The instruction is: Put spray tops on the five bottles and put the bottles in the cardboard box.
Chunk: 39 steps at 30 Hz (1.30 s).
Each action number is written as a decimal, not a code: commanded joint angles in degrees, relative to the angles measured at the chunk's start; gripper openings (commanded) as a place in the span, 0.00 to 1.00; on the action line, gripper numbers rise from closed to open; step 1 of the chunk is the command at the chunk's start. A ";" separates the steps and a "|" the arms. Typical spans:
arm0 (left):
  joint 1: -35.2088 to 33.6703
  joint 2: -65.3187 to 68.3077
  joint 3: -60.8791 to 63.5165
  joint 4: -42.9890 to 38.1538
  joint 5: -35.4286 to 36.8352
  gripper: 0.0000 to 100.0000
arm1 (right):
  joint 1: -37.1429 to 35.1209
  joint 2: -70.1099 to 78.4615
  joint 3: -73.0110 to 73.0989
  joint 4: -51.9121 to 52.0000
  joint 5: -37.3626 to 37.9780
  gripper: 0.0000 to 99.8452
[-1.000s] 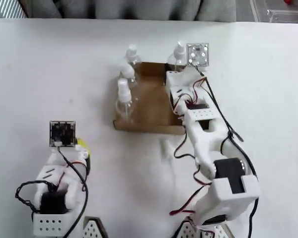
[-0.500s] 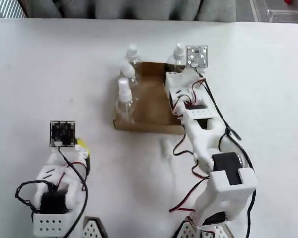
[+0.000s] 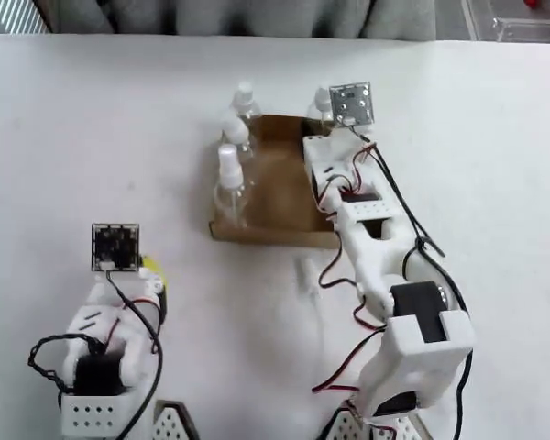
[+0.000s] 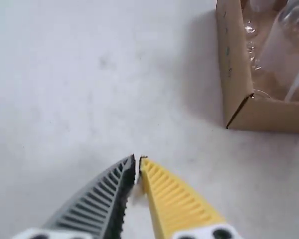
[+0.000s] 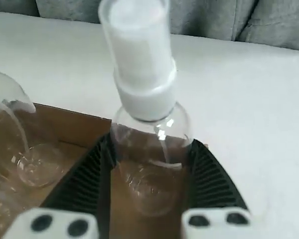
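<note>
A clear bottle (image 5: pixel 149 124) with a white spray top (image 5: pixel 139 59) stands up straight at the far corner of the cardboard box (image 3: pixel 280 197). The right fingers (image 5: pixel 87 181) are clamped on it, one black finger on each side of its round body. I cannot tell if its bottom rests on the box floor.

The right arm (image 3: pixel 385 257) is stretched out long from the near edge of the bench (image 3: pixel 92 110) to that corner. In the high view the arm's wrist covers the fingers, and the clear bottle's (image 3: pixel 323 101) top peeks out beside it. The right wrist view shows the grip plainly, with the brown box wall (image 5: pixel 65 119) behind the bottle.

Three more bottles line the side of the box nearer the left arm: a far one (image 3: pixel 245 99), a middle one (image 3: pixel 236 133) and a near one (image 3: pixel 229 179). Each has a white top. That makes four bottles I can count in the high view, and one box.

The left arm (image 3: pixel 110 339) is folded back low, well apart from the box. The left fingers (image 4: pixel 169 194), one grey and one yellow, are together at the tips, holding nothing, above bare bench. The left wrist view also shows a corner of the box (image 4: pixel 236 94) with clear plastic inside
</note>
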<state>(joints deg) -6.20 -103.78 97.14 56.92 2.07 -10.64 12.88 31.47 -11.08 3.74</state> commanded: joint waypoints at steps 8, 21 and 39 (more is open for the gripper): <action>-0.57 -0.84 -0.18 0.00 -0.62 0.02 | -0.48 -0.22 0.70 -0.40 1.49 0.02; -0.57 -0.84 -0.18 0.00 -0.62 0.02 | -1.01 -0.22 2.02 -0.40 1.58 0.15; -0.57 -0.84 -0.18 0.09 -0.62 0.02 | -1.10 -0.22 2.55 -0.66 1.58 0.21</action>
<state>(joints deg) -6.20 -103.78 97.14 56.92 2.07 -11.43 13.41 34.37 -11.08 4.62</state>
